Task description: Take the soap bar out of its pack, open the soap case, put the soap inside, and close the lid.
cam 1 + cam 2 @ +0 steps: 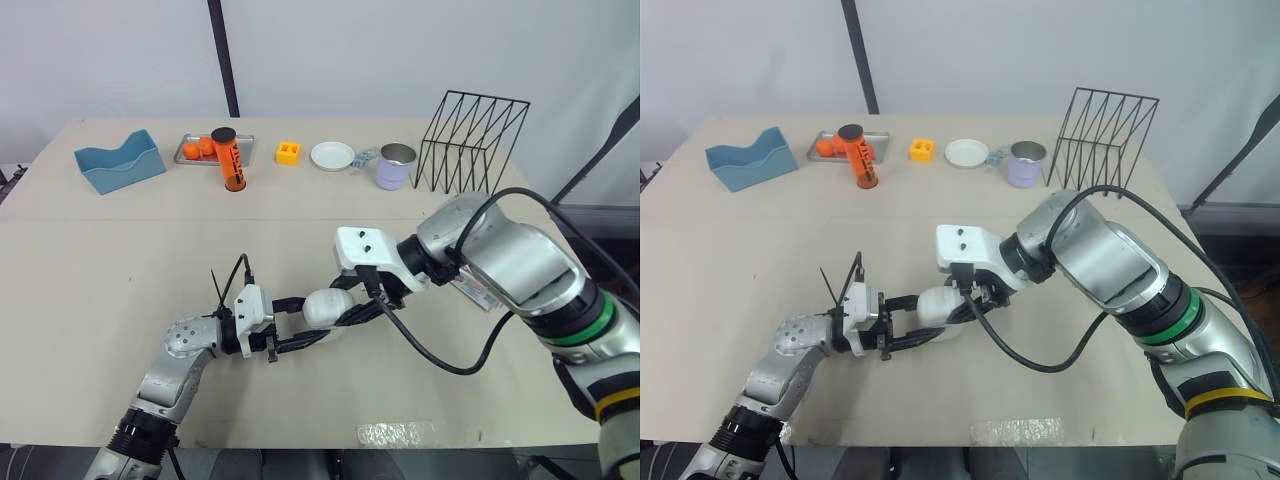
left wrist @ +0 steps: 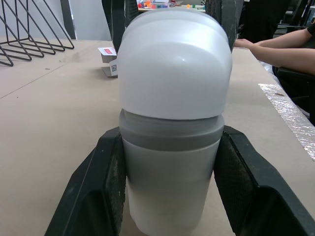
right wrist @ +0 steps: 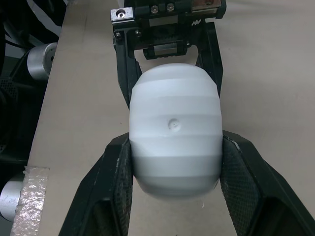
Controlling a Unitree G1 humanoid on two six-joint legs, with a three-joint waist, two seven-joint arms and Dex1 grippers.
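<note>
The white oval soap case [image 1: 325, 308] hangs just above the table's middle front, held from both ends. My left gripper [image 1: 312, 318] is shut on its base half [image 2: 170, 196]. My right gripper [image 1: 347, 310] is shut on its domed lid half [image 3: 173, 132]. In the left wrist view a grey band [image 2: 170, 132] shows between lid and base. What is inside the case is hidden. The soap pack [image 1: 478, 292], white with a red mark, lies on the table behind my right arm, mostly covered by it; it is also the small box [image 2: 109, 61] in the left wrist view.
Along the table's back edge stand a blue holder [image 1: 119, 160], a metal tray [image 1: 190, 150], an orange cylinder [image 1: 229, 160], a yellow block [image 1: 288, 152], a white plate [image 1: 332, 155], a mug [image 1: 396, 165] and a black wire rack [image 1: 470, 140]. A person's arm [image 2: 280, 49] rests beyond the table.
</note>
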